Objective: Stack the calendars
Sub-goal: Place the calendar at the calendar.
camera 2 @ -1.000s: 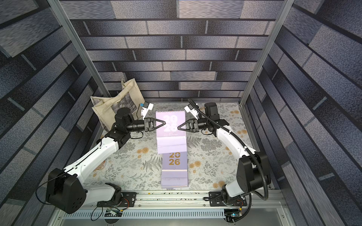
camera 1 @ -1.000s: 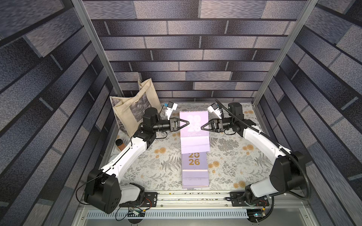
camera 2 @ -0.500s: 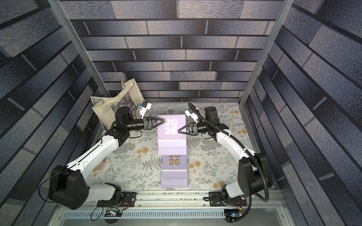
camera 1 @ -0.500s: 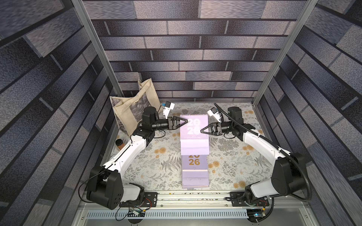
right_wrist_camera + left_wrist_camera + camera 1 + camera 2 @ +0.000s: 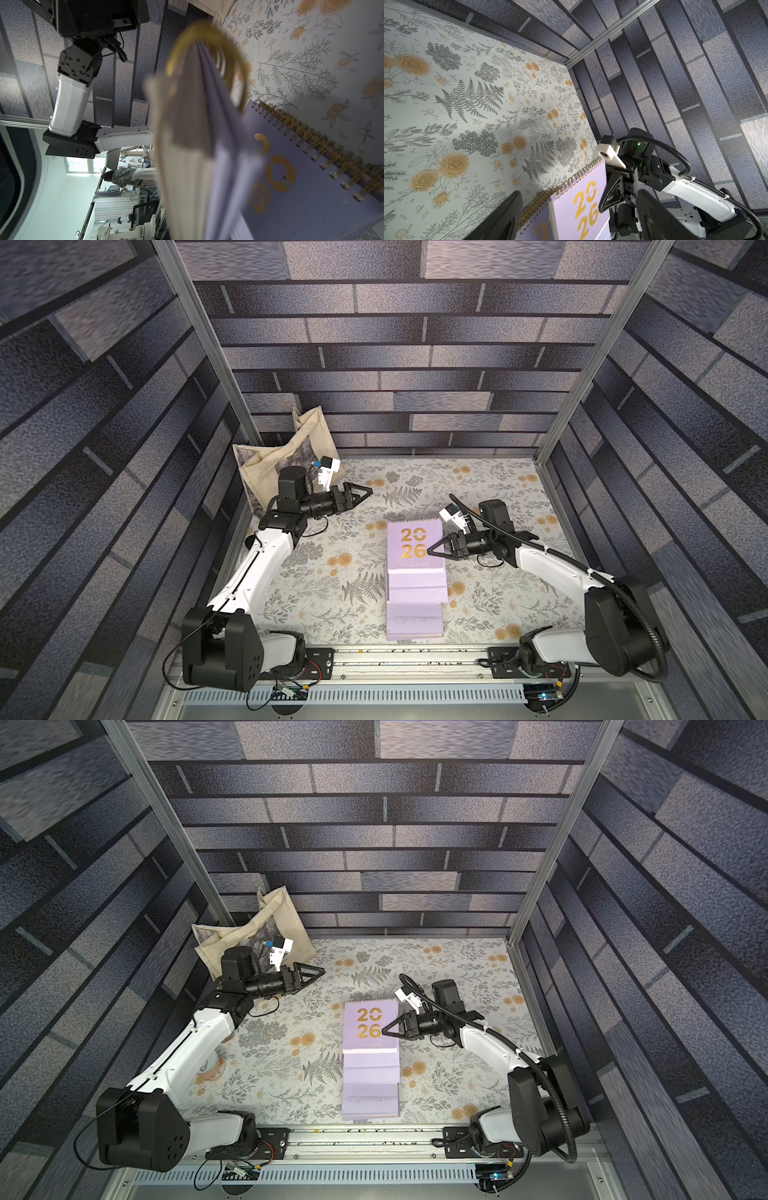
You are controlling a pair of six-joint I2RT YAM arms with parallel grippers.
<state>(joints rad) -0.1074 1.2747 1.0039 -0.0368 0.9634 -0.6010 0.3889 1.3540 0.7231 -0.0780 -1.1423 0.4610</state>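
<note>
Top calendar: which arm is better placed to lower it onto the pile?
Right. The right gripper is shut on the top calendar at its edge, above the pile. The left gripper is open, empty, and off near the tote bag.

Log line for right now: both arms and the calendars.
left gripper: jaws open, empty, near tote bag | right gripper: shut on top calendar edge | calendar stack: lavender, beneath it

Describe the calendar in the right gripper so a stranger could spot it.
On the floral table, find the lavender pile of calendars near the front rail. The top calendar shows gold 2026; it alone is lifted, its edge pinched by the right gripper.
</note>
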